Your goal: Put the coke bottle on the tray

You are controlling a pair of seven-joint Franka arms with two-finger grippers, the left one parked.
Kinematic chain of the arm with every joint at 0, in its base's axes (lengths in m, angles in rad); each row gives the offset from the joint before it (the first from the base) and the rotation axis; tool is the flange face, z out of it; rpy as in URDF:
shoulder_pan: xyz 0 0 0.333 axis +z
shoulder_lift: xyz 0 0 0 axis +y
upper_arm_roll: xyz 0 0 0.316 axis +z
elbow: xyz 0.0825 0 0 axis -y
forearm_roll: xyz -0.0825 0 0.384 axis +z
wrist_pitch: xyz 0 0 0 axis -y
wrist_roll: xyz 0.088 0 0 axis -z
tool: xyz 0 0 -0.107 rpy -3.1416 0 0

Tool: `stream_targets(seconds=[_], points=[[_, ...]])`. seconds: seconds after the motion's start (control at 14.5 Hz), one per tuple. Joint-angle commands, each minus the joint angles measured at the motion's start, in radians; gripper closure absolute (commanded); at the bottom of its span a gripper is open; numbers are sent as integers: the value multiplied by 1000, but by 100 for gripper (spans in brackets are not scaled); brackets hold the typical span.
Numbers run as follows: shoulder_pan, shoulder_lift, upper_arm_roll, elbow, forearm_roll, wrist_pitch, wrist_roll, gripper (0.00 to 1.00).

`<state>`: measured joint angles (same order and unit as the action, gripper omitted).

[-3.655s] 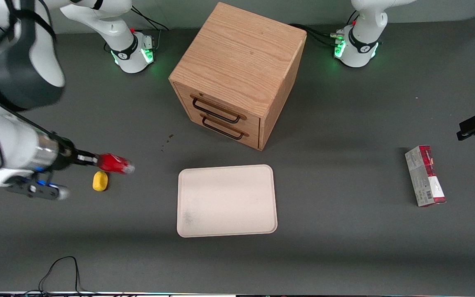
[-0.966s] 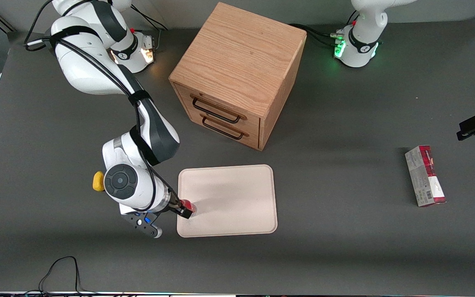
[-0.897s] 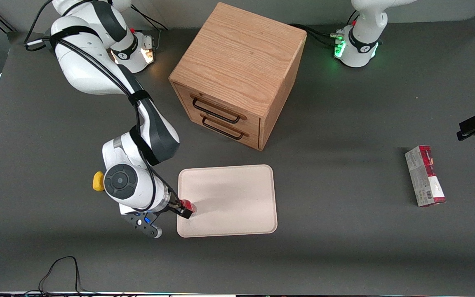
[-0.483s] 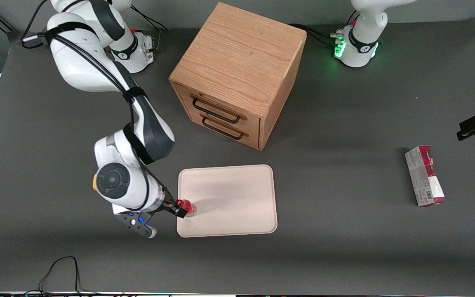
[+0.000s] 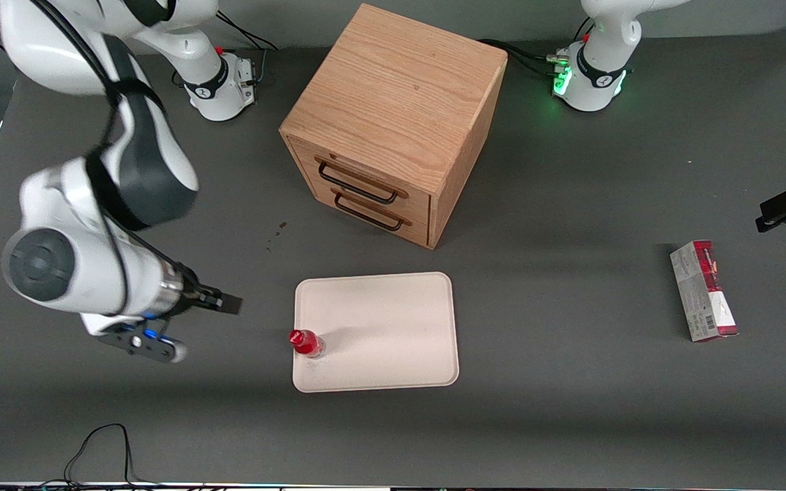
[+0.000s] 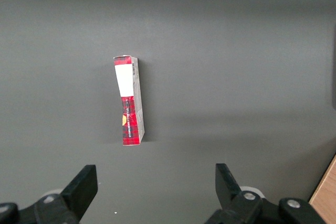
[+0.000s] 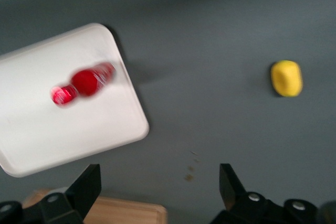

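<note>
The small red coke bottle [image 5: 306, 343] stands upright on the cream tray [image 5: 386, 327], in the tray's corner nearest the front camera at the working arm's end. My gripper [image 5: 228, 303] hangs above bare table a short way off the tray toward the working arm's end, open and holding nothing. The right wrist view looks down on the coke bottle [image 7: 86, 83] on the tray [image 7: 47, 129], with the gripper [image 7: 159, 192] and its two dark fingers spread wide apart.
A wooden drawer cabinet [image 5: 393, 123] stands farther from the front camera than the tray. A yellow oval lump [image 7: 286, 78] lies on the table under the arm. A red-and-grey box [image 5: 703, 290] lies toward the parked arm's end.
The gripper was shut on the bottle at the tray's corner. It has let go, opened, and drawn up and away toward the working arm's end. The bottle stays standing on the tray.
</note>
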<state>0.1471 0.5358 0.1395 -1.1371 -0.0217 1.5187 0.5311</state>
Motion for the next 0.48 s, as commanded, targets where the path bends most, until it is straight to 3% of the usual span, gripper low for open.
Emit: stream_targets(seconds=[0.0, 0.41], points=[[-47, -276, -9, -349, 25, 38, -175, 0], [-57, -652, -113, -758, 23, 168, -459, 0]])
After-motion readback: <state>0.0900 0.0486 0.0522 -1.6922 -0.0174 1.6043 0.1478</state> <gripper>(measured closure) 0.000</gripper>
